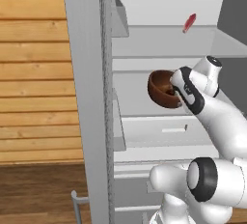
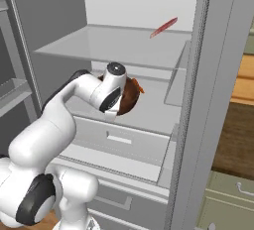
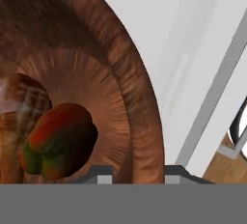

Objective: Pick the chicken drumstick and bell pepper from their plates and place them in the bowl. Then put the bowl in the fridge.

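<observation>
Two base views show you the bowl (image 1: 161, 89) held up inside the open fridge (image 1: 159, 44), over a shelf (image 2: 119, 45) below the one carrying a red item (image 2: 163, 27). Hand view: your gripper (image 3: 134, 172) pinches the bowl's rim; bell pepper (image 3: 60, 141) and chicken drumstick (image 3: 21, 105) lie inside.

White glossy arm (image 1: 217, 121), rounded bulbous links, dark grey-black joint rings, black band near wrist, round grey end cap with dark centre. Small dark gripper (image 3: 132, 172) tips, pale grey pads.
</observation>
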Motion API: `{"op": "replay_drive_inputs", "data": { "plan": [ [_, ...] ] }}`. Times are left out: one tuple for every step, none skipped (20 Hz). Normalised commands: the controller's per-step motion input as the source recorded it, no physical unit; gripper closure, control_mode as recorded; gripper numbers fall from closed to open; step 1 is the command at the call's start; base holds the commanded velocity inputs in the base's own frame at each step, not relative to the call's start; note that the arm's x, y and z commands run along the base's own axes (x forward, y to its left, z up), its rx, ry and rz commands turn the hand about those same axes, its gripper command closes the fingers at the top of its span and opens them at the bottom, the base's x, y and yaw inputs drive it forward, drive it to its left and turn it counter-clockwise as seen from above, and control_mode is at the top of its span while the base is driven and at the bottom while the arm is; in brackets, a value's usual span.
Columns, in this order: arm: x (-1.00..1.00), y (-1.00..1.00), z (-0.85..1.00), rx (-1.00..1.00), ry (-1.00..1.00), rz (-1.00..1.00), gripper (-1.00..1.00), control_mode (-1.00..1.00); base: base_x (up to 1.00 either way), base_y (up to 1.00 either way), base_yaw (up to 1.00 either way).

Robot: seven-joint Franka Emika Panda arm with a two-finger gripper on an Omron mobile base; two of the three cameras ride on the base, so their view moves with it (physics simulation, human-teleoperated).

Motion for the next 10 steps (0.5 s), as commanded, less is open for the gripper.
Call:
{"op": "replay_drive_inputs", "data": {
  "plan": [
    [0.4,-0.13,-0.36,0.0,0.0,0.0,1.0,-1.0,0.0,0.0,0.0],
    [0.34,-0.08,-0.43,0.0,0.0,0.0,1.0,-1.0,0.0,0.0,0.0],
    [0.36,-0.06,-0.4,0.0,0.0,0.0,1.0,-1.0,0.0,0.0,0.0],
    [0.33,0.0,-0.41,0.0,0.0,0.0,1.0,-1.0,0.0,0.0,0.0],
    [0.16,0.0,-0.39,0.0,0.0,0.0,-1.0,-1.0,0.0,0.0,0.0],
    [0.05,0.0,-0.33,0.0,-0.02,0.0,-1.0,-1.0,0.0,0.0,0.0],
    [0.0,0.0,-0.21,0.0,-0.05,0.0,-1.0,-1.0,0.0,0.0,0.0],
    [0.0,0.0,-0.15,0.0,-0.08,0.0,-1.0,-1.0,0.0,0.0,0.0],
    [0.0,0.0,-0.06,0.0,-0.09,0.0,-1.0,-1.0,0.0,0.0,0.0],
    [0.0,0.0,0.0,0.0,-0.04,0.0,-1.0,-1.0,0.0,0.0,0.0]
  ]
}}
